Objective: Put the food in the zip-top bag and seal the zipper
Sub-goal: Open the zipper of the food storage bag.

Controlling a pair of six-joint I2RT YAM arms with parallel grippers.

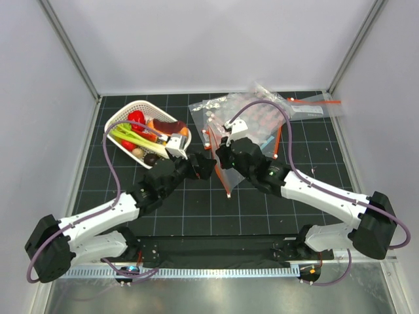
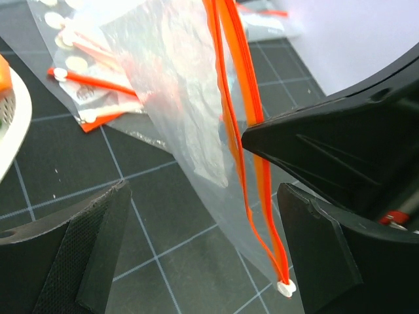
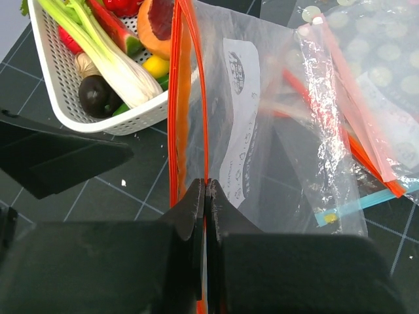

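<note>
Jaws-wise: right gripper [image 3: 205,188] clamps the orange-red zipper strip [image 3: 174,111] of the clear crinkly bag [image 3: 281,137], left gripper [image 2: 203,193] gapes just beside the bag, plastic toy food [image 3: 121,62] sits off to the bag's left, so I'd say it's mouth-opening time and left should pinch the other lip.

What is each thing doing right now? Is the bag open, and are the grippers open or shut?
Clear crinkly plastic zip-top bag: held up on edge, no food inside.
Thin orange-red zipper: apart above the gripper, not sealed.
Right gripper: shut on the zipper.
Left gripper: open, just beside the bag's edge.
Small plastic toy food: lying in the basket.
White slotted basket: upright, holding food.
Other clear bags: lying flat.
</note>
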